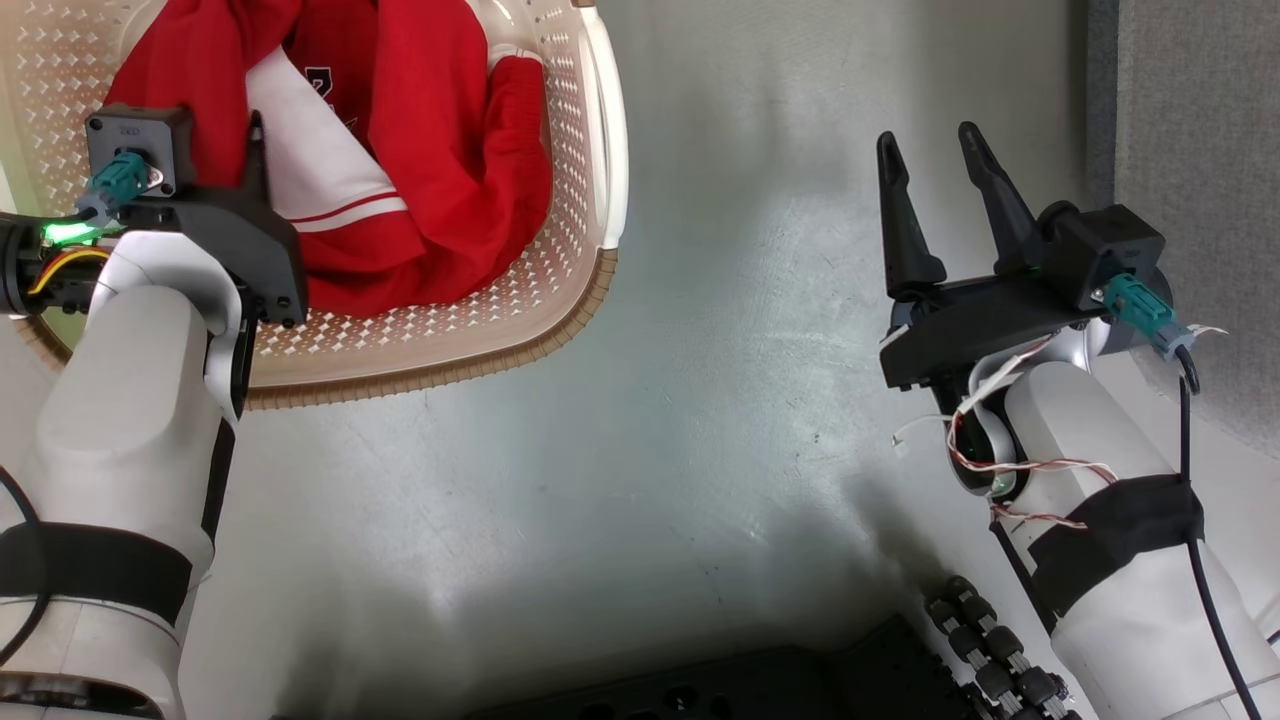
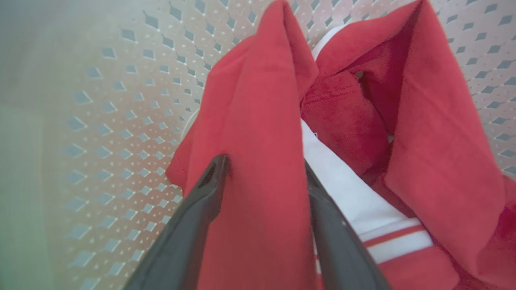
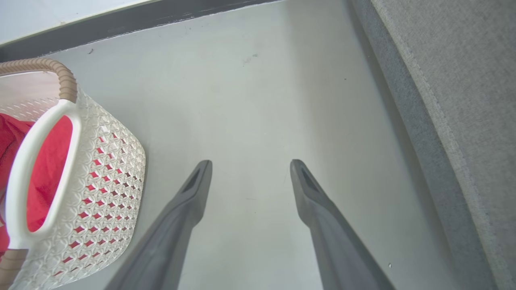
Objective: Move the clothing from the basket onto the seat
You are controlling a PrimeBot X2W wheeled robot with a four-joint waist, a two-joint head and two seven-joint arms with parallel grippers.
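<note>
Closer in, left pincer (image 2: 264, 161) astride clothing (image 2: 435, 141), overhead mostly hidden

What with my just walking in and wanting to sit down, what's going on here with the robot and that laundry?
The robot is set to pull laundry out. Its left hand is down inside the basket, open astride a fold of the red clothing and not yet closed on it. The clothing lies in the basket. The right hand is open and empty above the floor, between the basket and the grey seat.
</note>
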